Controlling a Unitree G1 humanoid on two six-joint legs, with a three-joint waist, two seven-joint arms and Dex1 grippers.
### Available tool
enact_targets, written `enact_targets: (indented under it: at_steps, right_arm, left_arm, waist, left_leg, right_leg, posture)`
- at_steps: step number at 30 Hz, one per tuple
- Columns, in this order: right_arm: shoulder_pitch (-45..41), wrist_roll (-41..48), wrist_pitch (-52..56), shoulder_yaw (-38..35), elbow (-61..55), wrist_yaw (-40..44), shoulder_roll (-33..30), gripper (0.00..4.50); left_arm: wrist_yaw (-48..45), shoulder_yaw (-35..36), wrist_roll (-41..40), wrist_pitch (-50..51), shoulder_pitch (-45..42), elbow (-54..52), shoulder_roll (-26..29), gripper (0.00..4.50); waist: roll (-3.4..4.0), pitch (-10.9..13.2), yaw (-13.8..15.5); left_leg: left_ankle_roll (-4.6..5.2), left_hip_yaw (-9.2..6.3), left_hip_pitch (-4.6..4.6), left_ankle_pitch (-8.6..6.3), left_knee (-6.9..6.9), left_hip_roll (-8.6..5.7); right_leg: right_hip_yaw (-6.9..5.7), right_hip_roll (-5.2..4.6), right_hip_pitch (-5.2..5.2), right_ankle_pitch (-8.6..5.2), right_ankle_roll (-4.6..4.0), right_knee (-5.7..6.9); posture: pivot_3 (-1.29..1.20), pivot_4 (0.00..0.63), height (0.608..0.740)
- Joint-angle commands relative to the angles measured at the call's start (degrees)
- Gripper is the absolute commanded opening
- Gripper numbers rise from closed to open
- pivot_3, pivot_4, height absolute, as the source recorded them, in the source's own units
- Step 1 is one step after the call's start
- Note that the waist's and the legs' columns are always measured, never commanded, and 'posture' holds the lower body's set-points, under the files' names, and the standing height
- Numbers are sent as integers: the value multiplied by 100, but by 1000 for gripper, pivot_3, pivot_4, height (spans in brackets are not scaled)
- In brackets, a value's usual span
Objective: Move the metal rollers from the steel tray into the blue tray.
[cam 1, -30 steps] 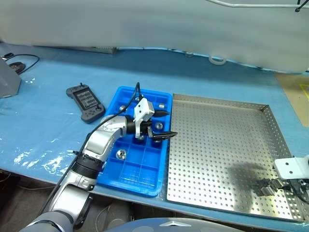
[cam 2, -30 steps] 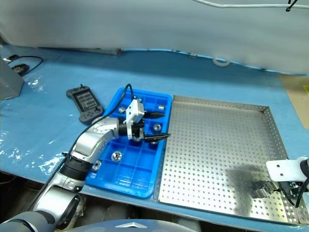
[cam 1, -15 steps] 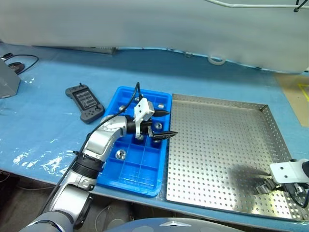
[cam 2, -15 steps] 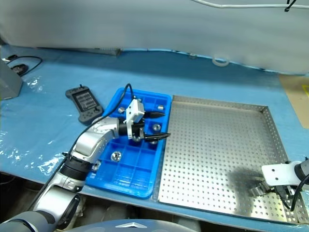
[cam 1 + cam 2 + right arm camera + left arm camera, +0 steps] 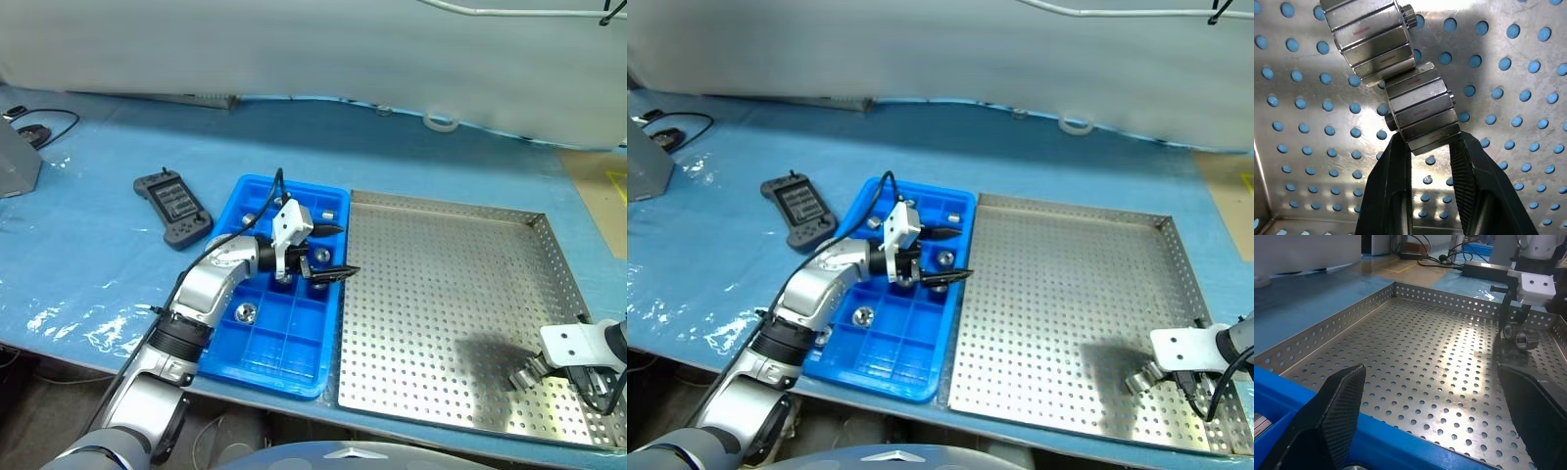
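Steel tray [image 5: 446,323] lies on the blue-covered table [image 5: 98,255], its left rim just beside the blue tray [image 5: 284,343].

Right gripper [image 5: 1431,147] points down at the steel tray's near right corner. Its two black fingers [image 5: 1388,186] are clenched on one roller [image 5: 1420,115], gripping the faceted side at the lower end. A second roller [image 5: 1369,36] lies touching the first, side against side, on the perforated floor. From the head, both rollers appear as a small bright cluster [image 5: 1138,380] under the white wrist block.

Left gripper [image 5: 331,251] hovers level over the blue tray's right side, tips toward the steel tray. Its jaws are spread wide and hold nothing.

Blue tray compartments hold several rollers [image 5: 245,312]; one sits near the left arm, others lie near the far end.

Black handheld controller [image 5: 174,208] lies left of the blue tray, apart from it.
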Motion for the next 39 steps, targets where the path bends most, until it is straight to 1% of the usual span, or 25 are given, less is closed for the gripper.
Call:
enact_targets:
  at_steps: [1,2,4,6,8,11,12,15,17,20,22,25,27,29,33,37,39]
  right_arm:
    - [207,447,249,-160,-352,371,-96,694]
    - [223,525,345,-212,-433,398,-85,694]
    - [81,904,893,-386,-745,369,116,694]
    - [-53,1501,1695,-621,-1235,382,326,694]
    - [-110,2206,2713,-906,-1866,353,533,694]
    - [-328,3190,4164,-1244,-2664,-81,1009,694]
    - [-413,3452,4558,-1296,-2883,-282,1196,694]
    - [-635,3822,5289,-1252,-3359,-908,1781,694]
    - [-858,3843,5541,-1141,-3519,-1337,2153,694]
    - [-1132,3679,5611,-848,-3718,-1718,2562,694]
    - [-1260,3644,5622,-748,-3763,-1831,2701,694]
    - [-1594,3654,5613,-667,-3789,-1924,2792,694]
    - [-2055,3816,5760,-673,-3772,-2045,2911,694]
    - [-2395,3948,5935,-658,-3812,-2127,2999,694]
    - [-2562,4070,6107,-565,-4025,-2133,3045,694]
    - [-2548,4087,6188,-501,-4149,-2174,3064,694]
    - [-2489,4068,6196,-492,-4166,-2191,3063,694]
  left_arm:
    - [73,57,-78,84,-170,-268,-42,4500]
    - [90,60,-84,111,-189,-289,-45,4500]
    - [108,80,-90,125,-226,-292,-48,4500]
    - [99,105,-82,98,-282,-251,-37,4500]
    - [63,146,-96,85,-367,-208,-3,4500]
    - [-31,284,-238,87,-535,-69,-9,4500]
    - [-58,405,-428,211,-634,-38,-58,4500]
    - [-206,710,-1056,743,-971,40,-204,4500]
    - [-479,685,-1178,862,-1097,250,-243,4500]
    - [-830,275,-819,554,-1214,667,-316,4500]
    - [-932,171,-760,527,-1323,880,-433,4500]
    - [-1037,111,-663,399,-1541,1415,-699,4500]
    - [-995,71,-473,125,-1675,1911,-919,4500]
    - [-1011,89,-414,-8,-1774,2184,-1096,4500]
    - [-994,248,-526,82,-1922,2242,-1358,4500]
    - [-862,396,-532,54,-1991,2327,-1512,4500]
    - [-848,515,-653,210,-1998,2216,-1547,4500]
  waist:
    - [0,0,2]
    - [0,0,1]
    - [2,1,-4]
    - [6,5,-13]
    - [19,10,-8]
    - [21,11,12]
    - [16,12,15]
    - [5,13,67]
    - [6,13,104]
    - [12,13,137]
    - [12,14,151]
    - [10,15,151]
    - [8,16,134]
    - [8,16,110]
    - [6,15,122]
    - [6,15,113]
    - [5,15,116]
  left_leg:
    - [0,0,0,0,-2,0]
    - [0,0,0,0,-3,0]
    - [0,0,0,0,-4,0]
    - [0,0,0,0,-4,0]
    - [-2,0,1,2,-4,0]
    - [-11,-3,9,7,-14,1]
    - [-15,-5,10,9,-18,1]
    - [-24,-5,7,14,-28,-1]
    - [-30,-5,-1,19,-37,-3]
    - [-32,5,-1,20,-43,-10]
    - [-35,5,0,22,-45,-10]
    - [-38,5,-5,24,-45,-10]
    - [-39,5,-3,25,-44,-11]
    - [-45,5,2,29,-45,-10]
    - [-52,1,-3,33,-54,-3]
    - [-59,5,-21,39,-50,-3]
    - [-51,6,-20,35,-49,-3]
  right_leg:
    - [0,0,0,0,0,0]
    - [0,0,-1,0,0,0]
    - [0,0,-2,0,0,0]
    - [2,0,-3,0,0,0]
    - [4,0,-5,0,0,2]
    - [3,1,-3,0,0,3]
    - [2,1,-2,0,0,2]
    - [0,2,-7,0,0,-1]
    - [-1,3,-16,0,-1,0]
    - [5,1,-21,0,-1,0]
    - [5,2,-23,0,-1,-1]
    - [5,0,-26,0,0,-1]
    - [6,0,-26,0,0,-1]
    - [8,1,-27,0,0,2]
    - [3,4,-37,1,0,9]
    - [6,6,-53,1,0,13]
    - [7,5,-50,1,0,12]
  posture:
    - [-259,150,740]
    - [-258,150,740]
    - [-254,150,740]
    - [-252,150,740]
    - [-252,150,740]
    - [-251,150,740]
    - [-250,150,740]
    - [-247,150,740]
    - [-247,150,740]
    - [-258,150,740]
    - [-263,150,740]
    - [-279,150,740]
    - [-299,150,740]
    - [-299,150,740]
    - [-314,150,740]
    - [-328,150,740]
    - [-328,150,740]
